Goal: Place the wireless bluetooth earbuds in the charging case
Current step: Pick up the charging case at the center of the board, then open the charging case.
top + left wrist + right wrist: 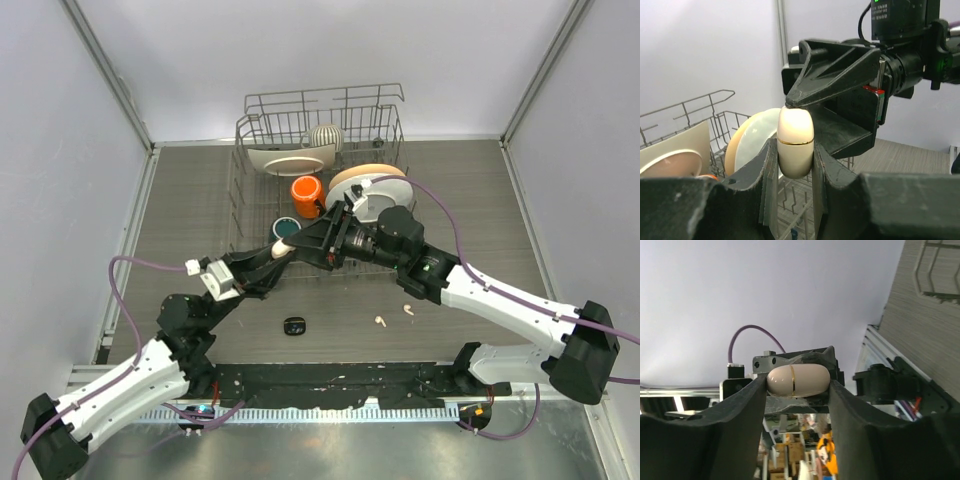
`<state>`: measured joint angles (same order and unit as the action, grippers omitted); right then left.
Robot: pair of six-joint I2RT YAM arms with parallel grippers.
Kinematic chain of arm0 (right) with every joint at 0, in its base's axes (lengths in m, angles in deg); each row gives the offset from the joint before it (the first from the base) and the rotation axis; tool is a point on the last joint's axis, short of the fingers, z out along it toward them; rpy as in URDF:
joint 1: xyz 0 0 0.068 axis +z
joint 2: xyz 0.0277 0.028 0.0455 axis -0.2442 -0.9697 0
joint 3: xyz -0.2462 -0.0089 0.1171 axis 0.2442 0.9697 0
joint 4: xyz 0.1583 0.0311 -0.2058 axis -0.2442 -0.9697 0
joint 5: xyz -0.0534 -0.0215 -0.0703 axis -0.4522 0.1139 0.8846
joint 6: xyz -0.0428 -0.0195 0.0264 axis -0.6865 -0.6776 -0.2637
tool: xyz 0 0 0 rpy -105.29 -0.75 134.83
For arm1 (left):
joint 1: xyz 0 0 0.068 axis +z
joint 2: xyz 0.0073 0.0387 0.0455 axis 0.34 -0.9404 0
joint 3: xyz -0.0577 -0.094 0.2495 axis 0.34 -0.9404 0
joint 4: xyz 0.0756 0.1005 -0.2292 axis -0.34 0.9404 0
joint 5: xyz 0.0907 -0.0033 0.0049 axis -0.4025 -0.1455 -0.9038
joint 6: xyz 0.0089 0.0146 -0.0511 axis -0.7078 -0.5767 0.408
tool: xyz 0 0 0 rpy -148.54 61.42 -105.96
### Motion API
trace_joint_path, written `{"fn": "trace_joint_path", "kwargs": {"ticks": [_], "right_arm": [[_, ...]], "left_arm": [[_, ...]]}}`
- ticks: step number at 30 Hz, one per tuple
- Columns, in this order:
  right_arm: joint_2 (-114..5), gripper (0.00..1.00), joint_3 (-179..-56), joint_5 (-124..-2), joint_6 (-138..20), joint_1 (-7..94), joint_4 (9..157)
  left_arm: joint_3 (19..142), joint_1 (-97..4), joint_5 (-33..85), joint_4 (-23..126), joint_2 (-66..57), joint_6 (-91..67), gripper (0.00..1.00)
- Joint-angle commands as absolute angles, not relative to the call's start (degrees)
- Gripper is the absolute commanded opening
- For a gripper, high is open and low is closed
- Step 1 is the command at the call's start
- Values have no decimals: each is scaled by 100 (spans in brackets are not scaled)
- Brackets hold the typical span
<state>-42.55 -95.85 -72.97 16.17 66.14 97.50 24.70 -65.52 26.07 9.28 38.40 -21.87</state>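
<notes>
- Step in hand, as judged: preparing the charging case (795, 137) for loading. No earbud is being carried at this moment.
- Case position: held in mid-air between the two arms, above the tabletop (480, 200) and just in front of the dish rack (390, 110).
- Case state: cream-white, pill-shaped, with a thin gold seam around its middle. The seam reads as shut, so the lid looks closed.
- Left gripper (796, 165): clamped on the lower half of the case, one finger on each flank, case upright in its own wrist view.
- Right gripper (797, 385): its fingers bracket the same case from the opposite side. They are opening, one tip resting on the top end.
- Earbuds: two cream-white earbuds (379, 321) (408, 309) lie loose on the tabletop near the right arm, well apart from the case.
- Other item: a small black object (293, 325) lies on the tabletop between the arms. What it is cannot be told at this size.
- Next move, judged: the lid must come open. The left gripper would need to hold the base firm while the right works the upper half away at the seam.
- Risk, judged: the shell is smooth and rounded, so it could twist or slip out if the pull is off-axis.
</notes>
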Motion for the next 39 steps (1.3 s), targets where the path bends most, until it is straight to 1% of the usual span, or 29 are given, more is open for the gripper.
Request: {"fn": "trace_joint_path", "kwargs": {"ticks": [1, 3, 4, 7, 11, 14, 17, 21, 30, 39], "right_arm": [[-3978, 61, -10053, -6929, 96, 6652, 8969], [-3819, 64, -10159, -6595, -426, 6643, 8583], [-3609, 66, -10220, -6471, -968, 6652, 8467], [-3248, 71, -10212, -6338, -1700, 6643, 8422], [-3228, 71, -10519, -6706, -2973, 6652, 7791], [-3544, 72, -10940, -7075, -3415, 6652, 7149], [-3765, 72, -11213, -7260, -3548, 6660, 6770], [-3888, 72, -11275, -7560, -3566, 6687, 6937], [-4108, 72, -11451, -7771, -3689, 6845, 6770], [-4231, 71, -11565, -7393, -3759, 6880, 6541]], "left_arm": [[2128, -6558, 2381, -183, 3877, -1777, 0], [1724, -6558, 2040, -720, 3947, -1408, 0], [1592, -6549, 1950, -1175, 3965, -1311, 0], [1345, -6558, 1879, -1268, 4184, -1143, 0], [1187, -6558, 2107, -1311, 4386, -1047, 0], [1168, -6558, 2406, -1356, 4492, -1011, 0], [1264, -6558, 2704, -1189, 4527, -941, 0], [1397, -6558, 2951, -1039, 4413, -915, 0], [1634, -6558, 3259, -1091, 3974, -906, 0], [1775, -6558, 3479, -1215, 3701, -827, 0]]}}
